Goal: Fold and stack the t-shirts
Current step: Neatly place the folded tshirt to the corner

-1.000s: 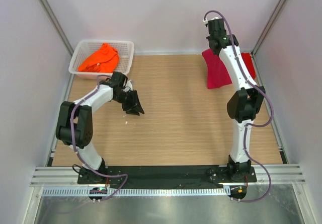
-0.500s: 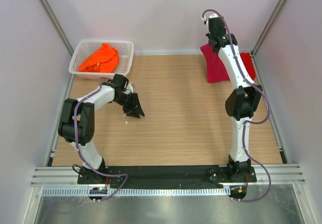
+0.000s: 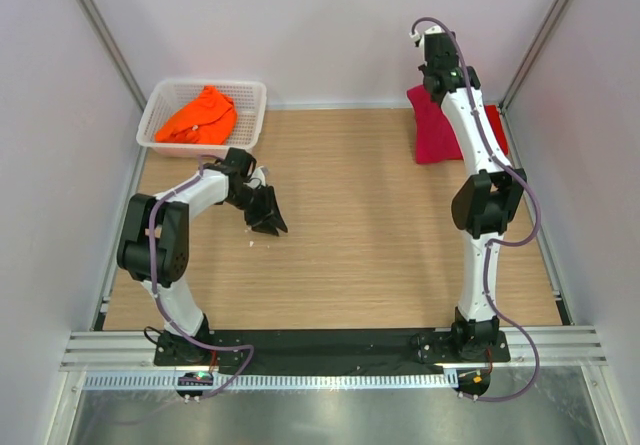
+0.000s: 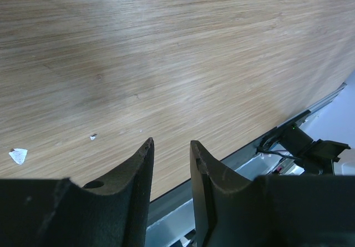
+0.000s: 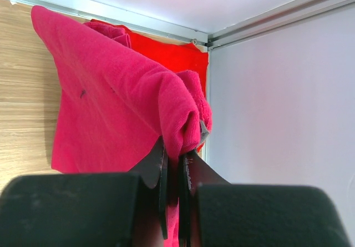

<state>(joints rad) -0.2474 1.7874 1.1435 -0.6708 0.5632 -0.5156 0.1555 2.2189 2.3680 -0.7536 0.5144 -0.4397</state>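
**Now: magenta-pink t-shirt in transit to the stack**

Your right end effector [image 5: 175,159] is clenched on a bunched fold of the magenta-pink t-shirt [image 5: 105,91]. The cloth drapes down from the jaws over the table [image 3: 350,235]. You cannot tell whether its lower edge touches the wood. The red t-shirt [image 5: 172,55] lies flat just beyond the hanging cloth, against the corner rails.

The step in hand is judged to be stacking: carrying the held shirt onto the red one. The next move calls for advancing the right end effector over the red t-shirt, lowering until the cloth settles on it, and only then releasing. Expect the soft cloth to slump if you let go high.

Your left end effector [image 4: 172,152] is released, with its jaws slightly apart and nothing between them, low over bare table. The orange t-shirt [image 3: 200,115] lies crumpled in the basket [image 3: 158,100], beyond this end effector, and is not yet folded.

Consult the right wrist view for the pinch itself, which the top view does not show. Only the top view shows the basket and both arms together. The left wrist view shows mostly wood grain and the table's near rail.
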